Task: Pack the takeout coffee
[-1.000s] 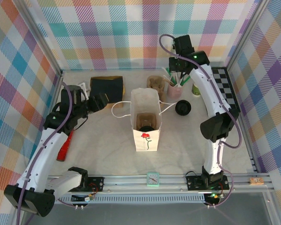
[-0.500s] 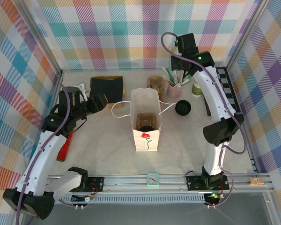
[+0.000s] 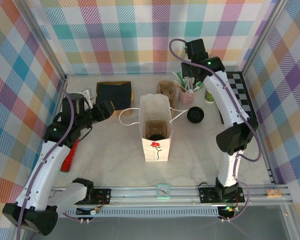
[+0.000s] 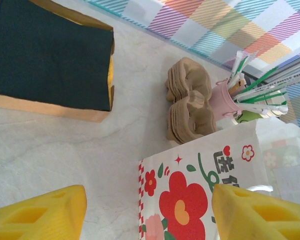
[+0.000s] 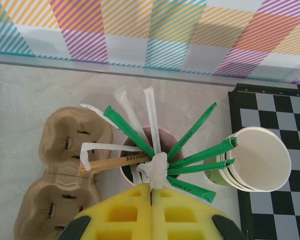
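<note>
Paper bag (image 3: 156, 148), one, lidded coffee (image 3: 157, 131), one (inside)

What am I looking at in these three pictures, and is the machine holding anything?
A left arm and a right arm are bolted at the near edge of the table. The overhead picture looks down from behind them. The other two come from cameras on the wrists, so the yellow blocks are each arm's own fingers. On the table stand a white flower-printed paper bag, a pink cup of straws, stacked brown cup carriers, lidless paper cups and the black-lidded takeout coffee. The left tool is open and empty, facing the bag. The right tool is shut above the pink cup, apparently pinching a white-wrapped straw.
</note>
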Tool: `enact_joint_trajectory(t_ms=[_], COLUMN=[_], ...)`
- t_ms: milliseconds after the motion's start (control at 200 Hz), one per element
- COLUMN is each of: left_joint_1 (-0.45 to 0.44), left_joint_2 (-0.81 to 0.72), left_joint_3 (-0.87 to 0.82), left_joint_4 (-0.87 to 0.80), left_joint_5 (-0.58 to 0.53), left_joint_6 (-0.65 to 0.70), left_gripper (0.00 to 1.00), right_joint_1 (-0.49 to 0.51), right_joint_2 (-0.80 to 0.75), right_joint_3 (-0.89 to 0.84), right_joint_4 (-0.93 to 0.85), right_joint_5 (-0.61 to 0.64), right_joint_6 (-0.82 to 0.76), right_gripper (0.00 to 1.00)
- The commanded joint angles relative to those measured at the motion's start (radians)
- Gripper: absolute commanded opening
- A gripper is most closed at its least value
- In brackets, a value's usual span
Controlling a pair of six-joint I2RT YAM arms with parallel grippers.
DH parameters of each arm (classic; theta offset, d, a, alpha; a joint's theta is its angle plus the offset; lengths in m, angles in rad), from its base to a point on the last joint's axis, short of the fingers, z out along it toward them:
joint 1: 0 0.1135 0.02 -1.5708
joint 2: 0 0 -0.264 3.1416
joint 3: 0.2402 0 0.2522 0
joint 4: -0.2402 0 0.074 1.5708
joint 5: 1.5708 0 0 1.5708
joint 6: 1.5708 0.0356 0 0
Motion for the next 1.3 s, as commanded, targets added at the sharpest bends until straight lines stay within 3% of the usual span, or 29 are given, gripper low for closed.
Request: enact_joint_trajectory(t_ms=[0,585,820,955,1085,1295], left_joint_1=[0.014,0.014,0.014,0.014,0.014,0.014], left_joint_2=[-0.005,0.004,0.008,0.008,0.011,0.013], left_joint_3=[-0.021,-0.044,-0.044,-0.039,-0.032,-0.025], left_joint_4=[-0.001,0.013,0.019,0.02,0.02,0.019], left_joint_5=[0.008,0.017,0.022,0.023,0.021,0.017], left_joint_6=[0.009,0.007,0.008,0.012,0.013,0.014], left_gripper=[0.67,0.67,0.67,0.67,0.67,0.67], right_joint_1=[-0.014,-0.037,-0.037,-0.04,-0.039,-0.041], right_joint_2=[0.02,0.058,0.039,0.007,-0.003,0.007], right_joint_3=[-0.042,-0.194,-0.229,-0.242,-0.208,-0.165], right_joint_4=[0.038,0.096,0.082,0.085,0.066,0.042], right_joint_5=[0.01,0.016,0.059,0.069,0.051,0.049], right_joint_6=[-0.002,0.006,0.014,0.013,-0.003,-0.009], right_gripper=[0.0,0.01,0.14,0.26,0.43,0.49])
